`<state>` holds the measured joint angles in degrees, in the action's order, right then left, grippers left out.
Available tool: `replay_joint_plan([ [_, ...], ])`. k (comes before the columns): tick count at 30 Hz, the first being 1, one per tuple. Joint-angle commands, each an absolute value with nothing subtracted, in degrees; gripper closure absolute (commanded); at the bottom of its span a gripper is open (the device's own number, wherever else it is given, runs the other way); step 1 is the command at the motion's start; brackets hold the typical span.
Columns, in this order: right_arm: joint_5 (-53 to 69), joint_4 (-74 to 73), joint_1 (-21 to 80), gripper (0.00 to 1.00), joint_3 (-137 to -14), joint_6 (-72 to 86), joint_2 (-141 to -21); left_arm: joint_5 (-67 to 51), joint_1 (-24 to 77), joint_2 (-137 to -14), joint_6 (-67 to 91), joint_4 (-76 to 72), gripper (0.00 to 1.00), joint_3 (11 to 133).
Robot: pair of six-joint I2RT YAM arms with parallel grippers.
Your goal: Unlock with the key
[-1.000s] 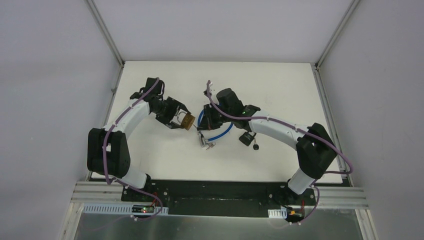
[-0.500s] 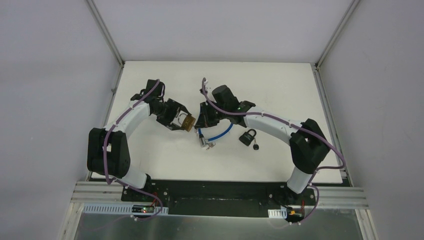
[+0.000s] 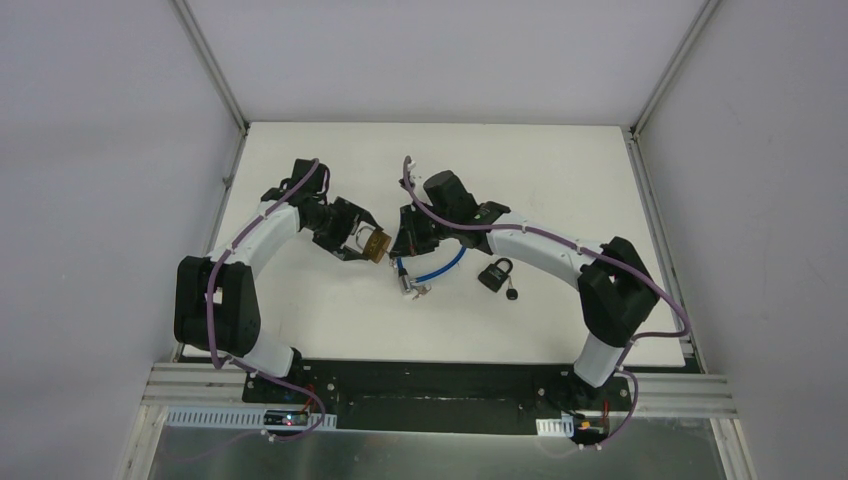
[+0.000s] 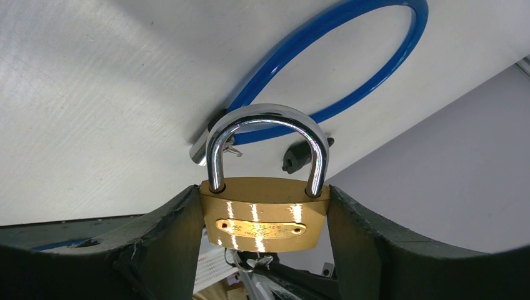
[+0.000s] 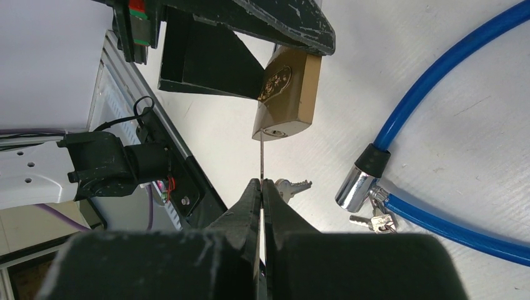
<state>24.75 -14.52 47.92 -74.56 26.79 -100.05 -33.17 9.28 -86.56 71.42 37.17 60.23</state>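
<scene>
My left gripper (image 4: 265, 215) is shut on a brass padlock (image 4: 265, 214) with its steel shackle (image 4: 267, 128) closed; it holds the padlock above the table (image 3: 372, 243). In the right wrist view the padlock (image 5: 287, 94) shows its keyhole end toward my right gripper (image 5: 261, 182). My right gripper is shut on a thin key (image 5: 260, 159) seen edge-on, its tip touching the keyhole. A second key (image 5: 290, 186) hangs beside the fingers.
A blue cable lock (image 3: 432, 262) with a chrome end and small keys (image 3: 410, 289) lies on the white table under the grippers. A small black padlock (image 3: 495, 273) with its key lies to the right. Grey walls surround the table.
My right gripper moved left toward the brass padlock, bringing the key to the keyhole. My left gripper turned the padlock slightly. Little changed in the last half second.
</scene>
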Motion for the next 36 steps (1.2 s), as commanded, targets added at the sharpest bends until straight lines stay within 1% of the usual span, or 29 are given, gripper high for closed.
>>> replay_joint_plan([
  [1, 25.37, -14.91, 47.8, 1.0, -75.4, 26.09, -99.92, -36.3, 8.79, -83.14, 75.59, 35.48, 0.77, 60.54],
  [10, 26.27, -15.82, 47.78, 1.0, -75.1, 26.07, -100.35, -36.63, 8.79, -83.14, 75.26, 35.35, 0.78, 60.64],
  [23, 26.09, -16.65, 47.69, 1.0, -77.79, 26.26, -102.4, -37.34, 8.79, -82.76, 74.98, 35.15, 0.78, 60.41],
  [36, 27.78, -12.31, 47.37, 1.0, -72.64, 25.75, -97.14, -36.57, 8.79, -82.65, 74.46, 35.15, 0.79, 60.35],
])
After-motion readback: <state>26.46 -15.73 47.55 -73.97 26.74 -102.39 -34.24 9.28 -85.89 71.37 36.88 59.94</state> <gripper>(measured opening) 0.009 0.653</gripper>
